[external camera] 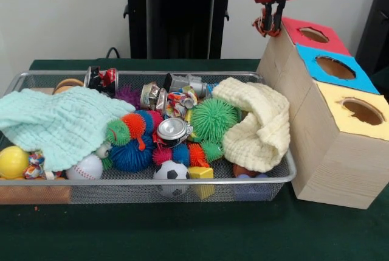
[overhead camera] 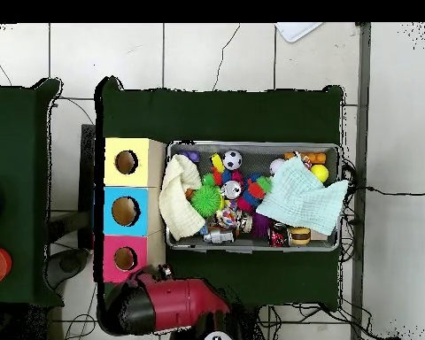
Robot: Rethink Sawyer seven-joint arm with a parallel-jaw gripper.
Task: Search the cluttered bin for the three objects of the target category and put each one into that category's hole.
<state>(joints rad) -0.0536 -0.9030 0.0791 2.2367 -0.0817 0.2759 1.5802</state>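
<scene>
My gripper (external camera: 271, 25) hangs at the top right, just left of the red-surrounded hole (external camera: 313, 34) in the pale wooden box (external camera: 340, 163) and beside the box's far corner. It is shut on a small orange, dark-marked plush piece (external camera: 262, 27), which looks like the tiger. The wire mesh bin (external camera: 285, 173) lies left of the box and is full of clutter. No tan-brown monkey shows plainly in it. In the overhead view the red arm (overhead camera: 176, 304) covers the gripper next to the red hole (overhead camera: 125, 258); the bin (overhead camera: 251, 249) lies to the right.
The box also has a blue-surrounded hole (external camera: 335, 67) and a yellow-surrounded hole (external camera: 363, 111). In the bin lie a mint cloth (external camera: 58, 124), a cream cloth (external camera: 258, 124), a green spiky ball (external camera: 214, 119), a soccer ball (external camera: 171, 171), a baseball (external camera: 85, 168) and crushed cans (external camera: 173, 131).
</scene>
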